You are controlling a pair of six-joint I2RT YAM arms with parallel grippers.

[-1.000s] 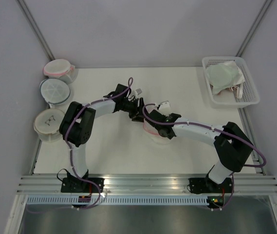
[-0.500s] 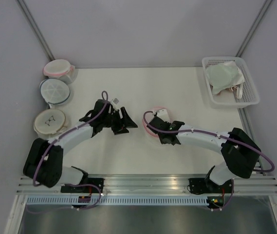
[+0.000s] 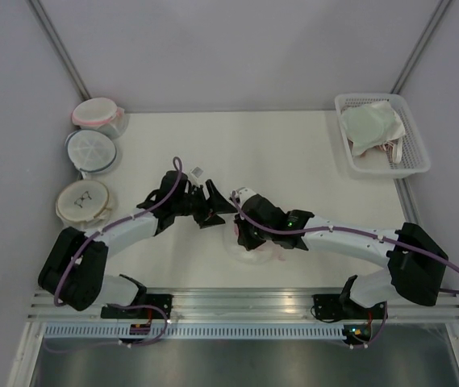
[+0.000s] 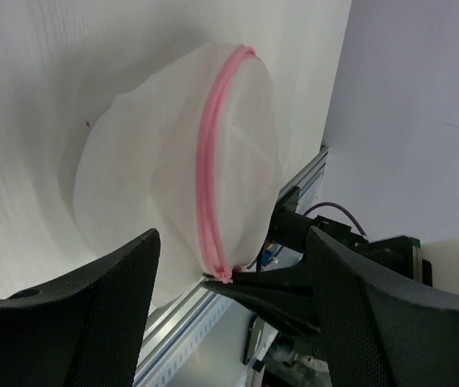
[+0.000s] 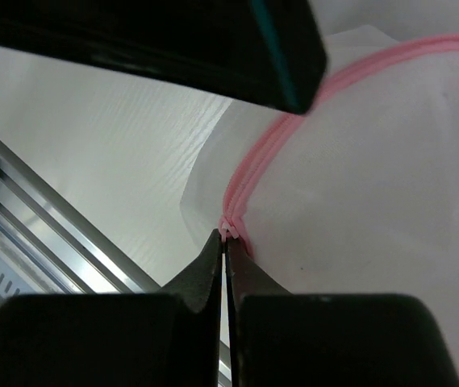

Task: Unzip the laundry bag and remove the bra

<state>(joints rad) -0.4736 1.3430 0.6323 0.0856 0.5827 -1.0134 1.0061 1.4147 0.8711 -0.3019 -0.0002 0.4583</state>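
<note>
The laundry bag (image 4: 152, 185) is translucent white mesh with a pink zipper rim (image 4: 207, 161); the left fingers (image 4: 72, 322) are black.

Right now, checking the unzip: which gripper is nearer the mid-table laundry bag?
Right. The right gripper pinches the laundry bag at its zipper; the left gripper is open beside it.

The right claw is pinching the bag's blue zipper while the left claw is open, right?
Not blue: the zipper on the bag is pink, as the right wrist view shows. The right gripper does pinch it, and the left gripper is open.
</note>
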